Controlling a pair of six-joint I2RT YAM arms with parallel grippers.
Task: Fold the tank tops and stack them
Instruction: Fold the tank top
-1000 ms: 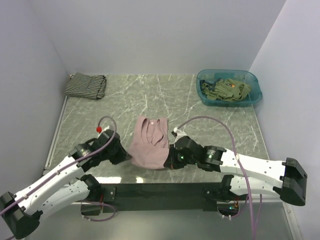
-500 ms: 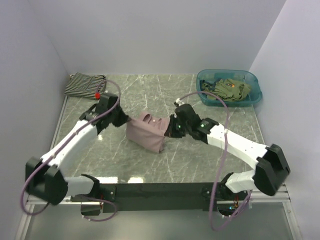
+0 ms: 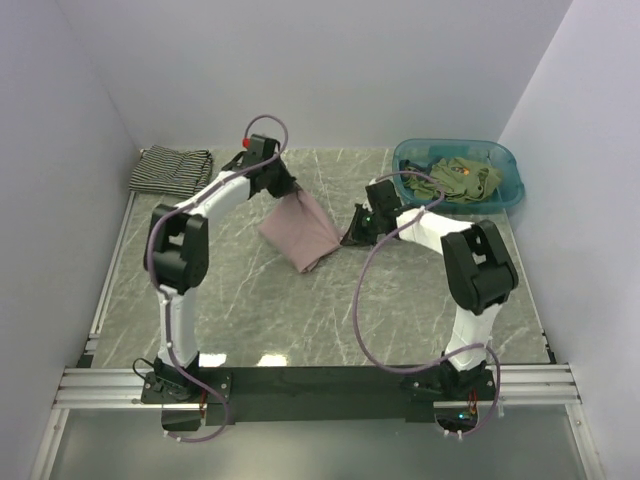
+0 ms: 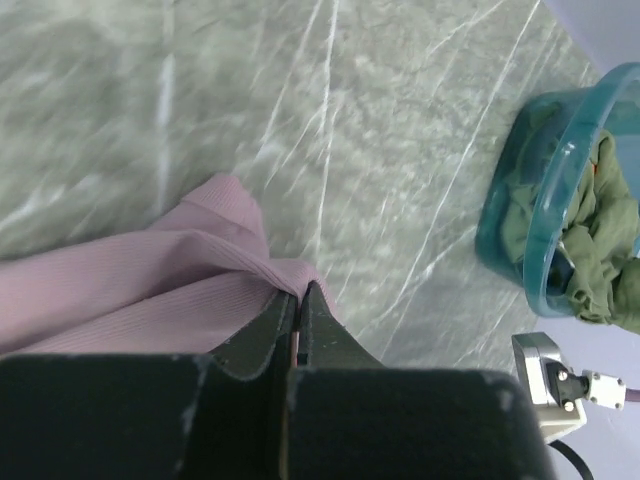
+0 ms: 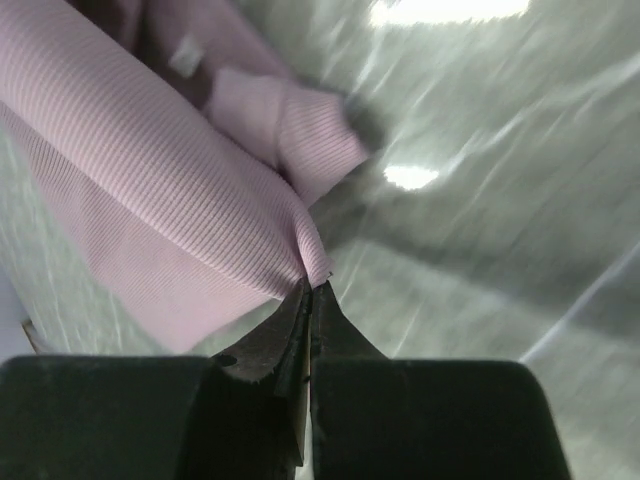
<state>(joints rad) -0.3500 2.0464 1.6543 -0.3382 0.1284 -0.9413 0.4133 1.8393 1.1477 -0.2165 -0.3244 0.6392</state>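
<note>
The pink top [image 3: 300, 230] hangs between the two tools at mid-worktop, slightly toward the far side. The left tool [image 3: 286, 191] is clenched on its far left corner. The left wrist view shows the fingertips [image 4: 298, 296] pinched flat on a fold of ribbed pink cloth [image 4: 140, 285]. The right tool [image 3: 352, 236] is clamped on the top's right edge. In the right wrist view its tips [image 5: 308, 290] bite the corner of a rolled fold [image 5: 170, 190]. From these two holds the cloth sags toward the near side. Its low corner seems to touch the worktop [image 3: 250, 295], though contact is hard to judge.

Both arms are stretched far forward. The left arm [image 3: 215, 195] rises from its base and bends right at the elbow. The right arm [image 3: 435, 228] rises and bends left, so the tools face each other across the cloth.

There is one pink top and one striped top [image 3: 172, 170], which lies folded in the far left corner. The green tops [image 3: 455, 180] lie heaped in the single teal basin [image 3: 404, 187] at far right. Their number cannot be told.
</note>
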